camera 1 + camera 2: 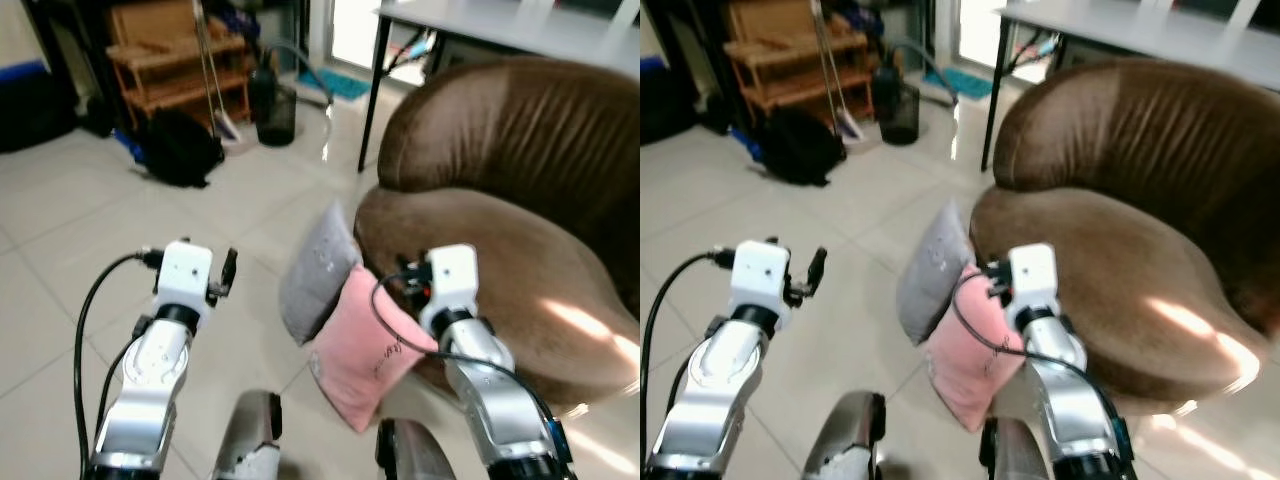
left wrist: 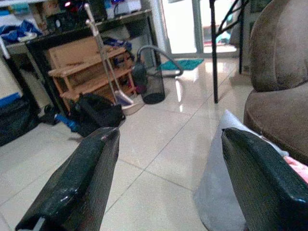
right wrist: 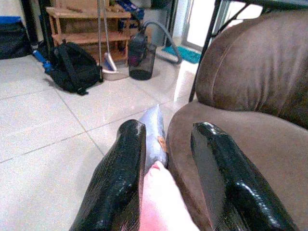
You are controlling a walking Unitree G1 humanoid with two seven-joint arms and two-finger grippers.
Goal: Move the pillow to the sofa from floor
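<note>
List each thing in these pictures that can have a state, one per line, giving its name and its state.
pink pillow: on the floor, leaning on the sofa, not held.
grey pillow: on the floor, upright, behind the pink one.
sofa: seat bare.
left hand: open, raised, holding nothing.
right hand: open, raised over the pink pillow.
black backpack: slumped on the floor.
</note>
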